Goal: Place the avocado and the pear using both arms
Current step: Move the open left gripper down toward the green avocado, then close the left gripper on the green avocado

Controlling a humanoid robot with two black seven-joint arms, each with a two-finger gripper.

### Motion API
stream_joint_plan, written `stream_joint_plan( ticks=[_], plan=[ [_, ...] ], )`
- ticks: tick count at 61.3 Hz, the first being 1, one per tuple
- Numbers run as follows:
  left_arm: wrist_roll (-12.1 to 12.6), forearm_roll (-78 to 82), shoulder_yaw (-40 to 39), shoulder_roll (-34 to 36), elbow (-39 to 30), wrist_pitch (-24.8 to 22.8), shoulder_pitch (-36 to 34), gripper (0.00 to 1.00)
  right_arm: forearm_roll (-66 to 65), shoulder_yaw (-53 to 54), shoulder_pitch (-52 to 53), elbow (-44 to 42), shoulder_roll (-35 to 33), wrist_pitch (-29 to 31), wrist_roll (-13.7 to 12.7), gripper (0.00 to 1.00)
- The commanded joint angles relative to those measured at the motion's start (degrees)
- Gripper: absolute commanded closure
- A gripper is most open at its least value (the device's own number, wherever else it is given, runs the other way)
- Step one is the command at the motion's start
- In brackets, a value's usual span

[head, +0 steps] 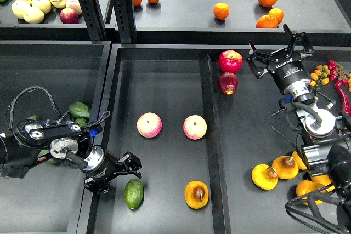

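Left end effector (pixel 133 166) fingers apart just above avocado (pixel 134 193), pear (pixel 197 194) to its right; right end effector (pixel 277 46) spread, empty.

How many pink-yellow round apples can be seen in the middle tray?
2. One pink-yellow apple lies left of the tray's centre, the other pink-yellow apple to its right, near the tray's right wall. None seems hidden; the two red apples lie outside, beyond that wall.
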Motion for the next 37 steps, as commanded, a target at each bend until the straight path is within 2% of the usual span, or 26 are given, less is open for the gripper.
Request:
stream_joint_plan(
  ticks=[1, 13, 37],
  plan=[
    [0.0, 0.04, -0.15, -1.09, 1.18, 0.0, 0.35, 0.07, 0.02, 0.0, 0.09, 0.01, 0.0, 0.0, -0.06, 0.01],
    [0.0, 0.04, -0.59, -2.76, 4.25, 0.0, 1.76, 0.07, 0.02, 0.0, 0.0, 0.01, 0.0, 0.0, 0.03, 0.01],
    [0.0, 1.97, -0.76, -4.6, 6.1, 0.0, 3.34, 0.07, 0.02, 0.0, 0.09, 0.09, 0.0, 0.0, 0.03, 0.01]
  ],
)
